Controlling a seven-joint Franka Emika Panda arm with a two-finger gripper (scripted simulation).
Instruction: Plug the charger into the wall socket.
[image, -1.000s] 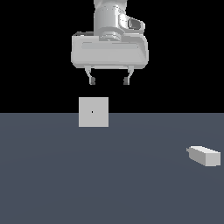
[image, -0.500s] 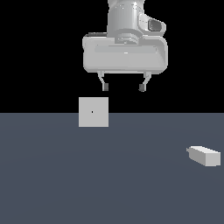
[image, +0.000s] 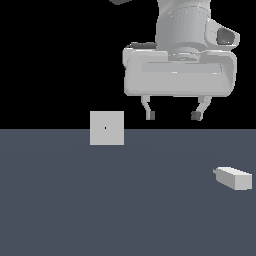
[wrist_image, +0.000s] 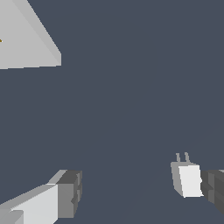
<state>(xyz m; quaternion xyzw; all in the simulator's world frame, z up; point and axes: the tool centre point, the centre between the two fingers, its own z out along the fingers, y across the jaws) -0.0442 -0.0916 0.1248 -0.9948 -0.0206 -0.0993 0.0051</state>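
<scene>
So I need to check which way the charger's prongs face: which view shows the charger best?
The wrist view: the charger appears large, both prongs plainly visible at one end, beside a fingertip. In the exterior view the charger is whole but small, lying on the floor, with only a tiny stub showing toward the wall socket.

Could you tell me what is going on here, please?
A simulated arm is meant to plug the charger into the socket. Its gripper hangs open and empty in the air, above the floor between the two. The charger lies untouched on the floor at the exterior view's right, its prongs pointing towards the left. The socket plate stands upright further left. Nothing has been grasped yet.
</scene>
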